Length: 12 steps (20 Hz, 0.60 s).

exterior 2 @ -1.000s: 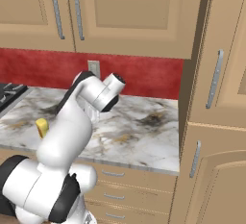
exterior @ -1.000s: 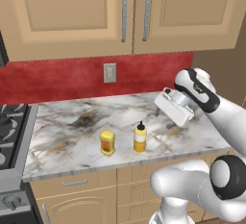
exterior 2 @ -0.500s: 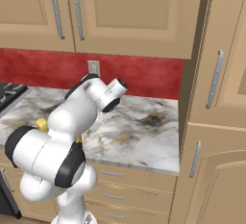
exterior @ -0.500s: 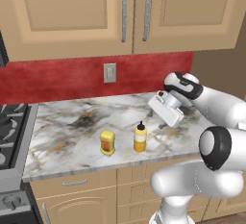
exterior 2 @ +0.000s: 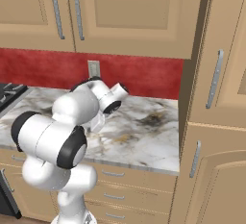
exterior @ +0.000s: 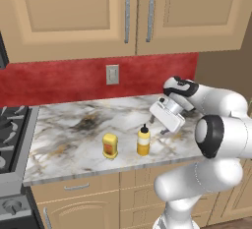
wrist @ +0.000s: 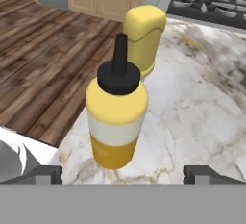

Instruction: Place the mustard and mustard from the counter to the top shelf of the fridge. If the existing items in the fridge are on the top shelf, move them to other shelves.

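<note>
In the left base view we see the white marbled stone counter [exterior: 74, 139] carrying a squat yellow mustard jar with an orange-red label [exterior: 110, 146] and, just beside it to the right, a taller amber-yellow mustard bottle with a dark pointed nozzle [exterior: 143, 141], both upright near the front edge. Our gripper [exterior: 158, 126] hangs just right of the bottle, apart from it. In the right base view our white arm hides both mustards, and the counter [exterior 2: 144, 136] stretches toward the tall tan cabinet [exterior 2: 216, 122]. In the hand view the bottle [wrist: 116, 107] stands upright close ahead, the jar [wrist: 144, 35] right behind it, and our jaws stand spread wide, grasping nothing.
</note>
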Tool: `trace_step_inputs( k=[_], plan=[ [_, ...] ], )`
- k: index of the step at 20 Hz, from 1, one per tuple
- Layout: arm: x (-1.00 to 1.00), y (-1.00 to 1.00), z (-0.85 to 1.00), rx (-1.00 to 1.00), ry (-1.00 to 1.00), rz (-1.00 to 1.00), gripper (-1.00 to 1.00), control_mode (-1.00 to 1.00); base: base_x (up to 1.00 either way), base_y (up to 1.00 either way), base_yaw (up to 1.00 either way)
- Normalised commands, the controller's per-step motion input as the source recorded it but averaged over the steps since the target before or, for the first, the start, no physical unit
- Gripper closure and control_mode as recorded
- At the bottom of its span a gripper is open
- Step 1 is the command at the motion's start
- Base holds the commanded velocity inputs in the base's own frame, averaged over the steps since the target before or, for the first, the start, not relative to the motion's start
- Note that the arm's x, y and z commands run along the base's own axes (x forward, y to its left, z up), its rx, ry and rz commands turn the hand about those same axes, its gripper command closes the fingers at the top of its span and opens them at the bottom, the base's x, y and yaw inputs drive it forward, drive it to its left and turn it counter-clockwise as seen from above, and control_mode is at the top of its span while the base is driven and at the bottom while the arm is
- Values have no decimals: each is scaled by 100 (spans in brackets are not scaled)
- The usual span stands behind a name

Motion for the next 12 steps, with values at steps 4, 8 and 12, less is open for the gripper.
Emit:
trace_step_inputs(
  k=[4, 8, 12],
  plan=[
    [-3, 0, -1, 2, 0, 0, -100, -100, 0, 0, 0],
    [-8, 1, -1, 0, 0, 0, -100, -100, 0, 0, 0],
    [-34, 0, -10, 3, 3, 0, -100, -100, 0, 0, 0]
  ],
)
